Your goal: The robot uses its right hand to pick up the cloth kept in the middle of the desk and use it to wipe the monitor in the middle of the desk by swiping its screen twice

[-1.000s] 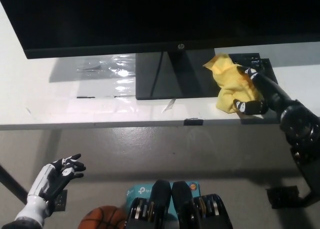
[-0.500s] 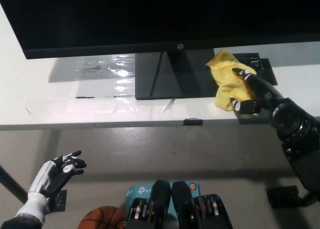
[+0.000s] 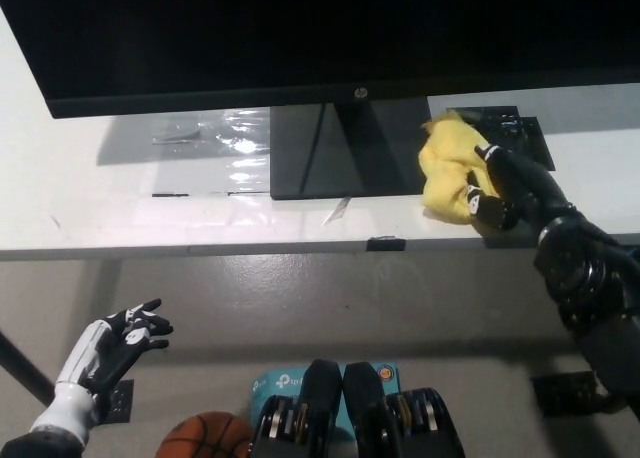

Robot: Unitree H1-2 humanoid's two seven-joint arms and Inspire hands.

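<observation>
Right now the big black monitor [image 3: 300,38] fills the top of the view, its long edge running left to right across the white desk [image 3: 130,198], with its dark flat base [image 3: 345,148] sitting under the middle of it. A crinkled sheet of clear plastic [image 3: 215,133] lies on the desk just left of that base.

The black right hand [image 3: 495,188] reaches in from the lower right and is clenched on the yellow cloth [image 3: 445,163], fingers curled over its right side and pressing it into a bunched lump. The cloth sits on the desk just beside the right edge of the base, below the bottom edge of the screen, and its longer side runs roughly front to back. A small black object [image 3: 515,128] lies just behind the hand.

The white left hand [image 3: 120,343] hangs low at the left, off the desk, fingers spread and holding nothing. A basketball [image 3: 205,438] shows on the floor near it.
</observation>
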